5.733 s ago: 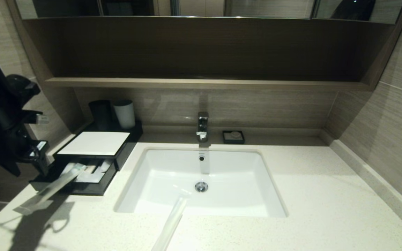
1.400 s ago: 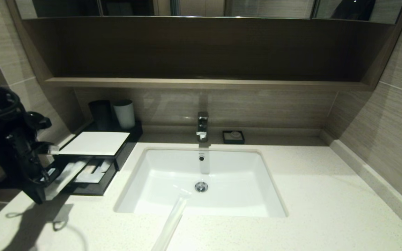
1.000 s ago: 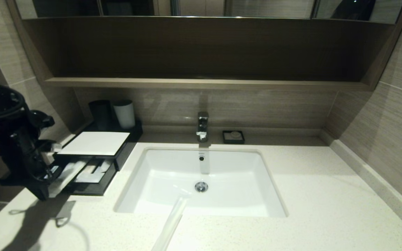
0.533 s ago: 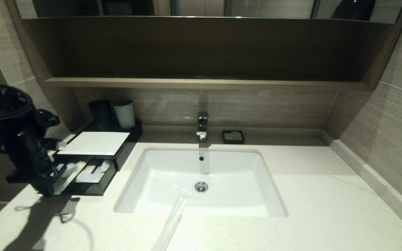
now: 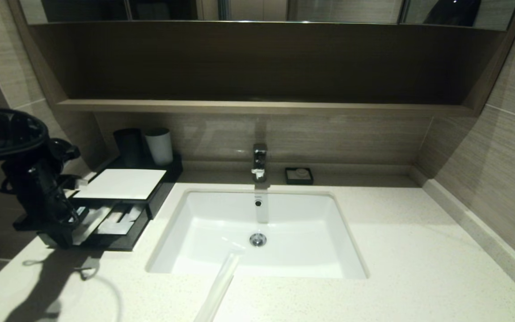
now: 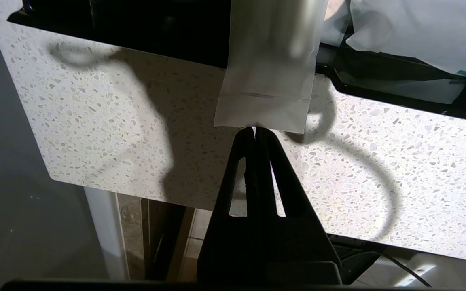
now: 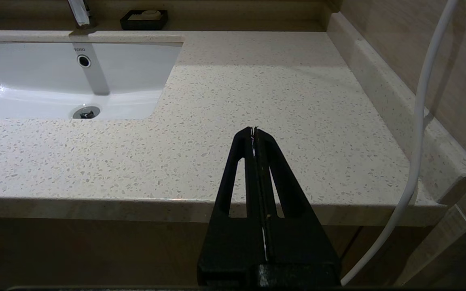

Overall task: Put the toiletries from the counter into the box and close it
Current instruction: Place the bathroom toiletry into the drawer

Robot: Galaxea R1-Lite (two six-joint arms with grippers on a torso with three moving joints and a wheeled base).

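Feeding a long slim packet in whitish plastic wrap into the pulled-out front drawer of the low flat black box with a white top panel. Left claw sits at the drawer's front edge, clenched; its tips meet the packet's sealed near end, and I judge it pushes against that seam. That end overhangs the off-white speckled stone surface just in front of the box; the rest lies over the drawer rim, inside. Other pale wrapped packets already lie in the drawer.

Nothing lies across the front rim of the white sink.

Right claw is clenched on nothing, parked far from the box, over the surface's near edge.

Step judged: inserting the packet. Next: push it fully in, shut the drawer.
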